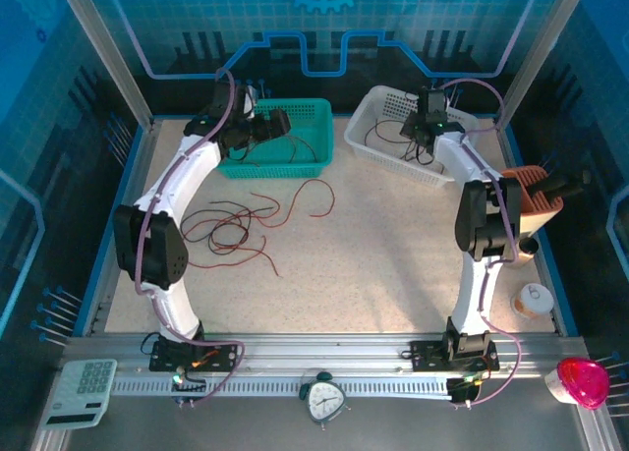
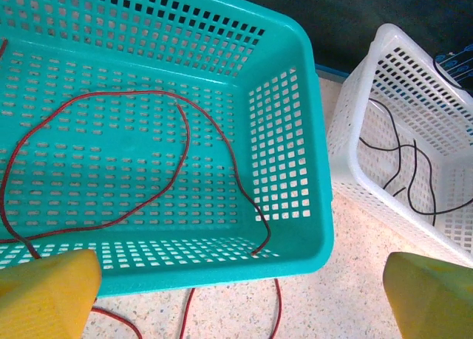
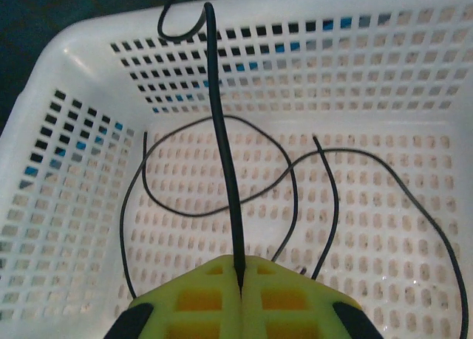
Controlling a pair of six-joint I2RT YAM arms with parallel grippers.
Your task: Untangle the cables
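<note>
The sorting looks partly done. One thin dark red cable lies looped inside the teal perforated plastic basket. A few thin black cables curl on the floor of the white perforated plastic basket.

The right jaws are pressed together on another black strand, which rises over that white basket. The left jaws stand wide apart and empty, their yellow pads hovering at the teal basket's near wall.

What is left, I judge, is the loose tangle of dark red and black cables lying at about 9 o'clock from the bench's middle. A red curl of that tangle lies toward 11 o'clock.

The speckled beige bench sits inside an aluminium-framed, blue-lit enclosure. The teal basket stands at 11 o'clock and the white one at 1 o'clock.
</note>
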